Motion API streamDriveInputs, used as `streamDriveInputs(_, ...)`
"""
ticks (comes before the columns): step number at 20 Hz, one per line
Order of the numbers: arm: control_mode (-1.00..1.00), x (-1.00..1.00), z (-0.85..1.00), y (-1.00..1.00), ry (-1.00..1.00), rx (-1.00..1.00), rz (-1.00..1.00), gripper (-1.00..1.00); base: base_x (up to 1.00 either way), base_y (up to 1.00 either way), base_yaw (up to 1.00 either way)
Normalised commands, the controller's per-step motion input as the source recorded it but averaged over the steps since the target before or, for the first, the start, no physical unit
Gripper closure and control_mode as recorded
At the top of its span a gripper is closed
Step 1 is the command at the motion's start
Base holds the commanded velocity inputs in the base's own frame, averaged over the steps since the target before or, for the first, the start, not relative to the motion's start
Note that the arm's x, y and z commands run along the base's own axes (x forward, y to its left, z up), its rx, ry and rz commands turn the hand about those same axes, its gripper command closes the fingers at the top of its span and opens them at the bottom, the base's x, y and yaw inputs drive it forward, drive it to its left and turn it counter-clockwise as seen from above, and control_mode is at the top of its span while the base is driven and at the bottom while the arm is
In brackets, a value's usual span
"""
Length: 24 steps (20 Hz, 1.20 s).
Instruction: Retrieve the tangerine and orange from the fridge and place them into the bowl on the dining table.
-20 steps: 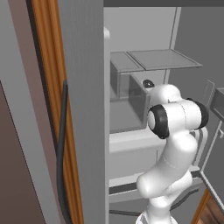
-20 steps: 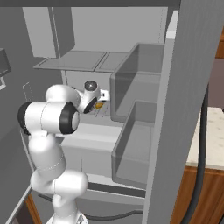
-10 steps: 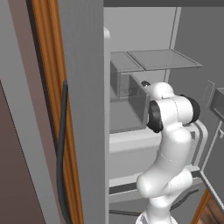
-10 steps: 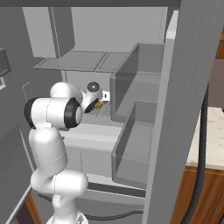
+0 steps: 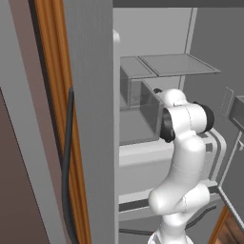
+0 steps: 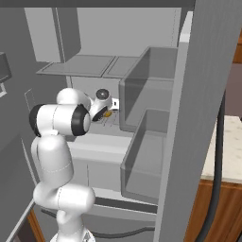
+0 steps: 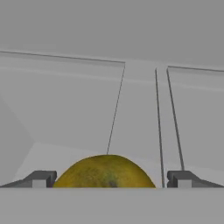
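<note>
We have the arm (image 5: 183,157) reaching into the open fridge (image 5: 157,38), its elbow bent high and the wrist turned in over the middle shelf (image 6: 101,137). The tool (image 7: 109,179) stands wide open, one fingertip (image 7: 41,178) to each side of a round yellow-orange fruit (image 7: 105,171) with a mottled skin; whether it is the tangerine or the orange we cannot tell. The fruit sits between the fingertips, with a narrow gap on the right side only, so nothing is gripped. In the right base view we see the same fruit (image 6: 108,114) as a small orange spot just under the wrist, on the shelf, beside the grey bins of the right door (image 6: 156,142). Above it runs a glass shelf (image 6: 85,66) in two panels. Past that door we see a corner of the cream-topped table (image 6: 231,146) on its brown wooden base.
</note>
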Motion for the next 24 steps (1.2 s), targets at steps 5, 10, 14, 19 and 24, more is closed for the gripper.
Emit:
streamDriveInputs(5, -1.00, 0.00, -0.45, -0.03, 0.09, 0.00, 0.00, 1.00, 0.00, 0.00, 0.00)
streamDriveInputs(10, -1.00, 0.00, -0.44, -0.08, 0.15, 0.00, 0.00, 1.00, 0.00, 0.00, 0.00)
streamDriveInputs(14, -1.00, 0.00, -0.13, 0.00, 0.04, 0.00, 0.00, 1.00, 0.00, 0.00, 0.00)
streamDriveInputs(19, -1.00, -0.36, -0.16, -0.02, -0.03, 0.00, 0.00, 1.00, 0.00, 0.00, 0.00)
streamDriveInputs(24, -1.00, -0.97, -0.13, -0.21, -0.12, 0.00, 0.00, 1.00, 0.00, 0.00, 0.00)
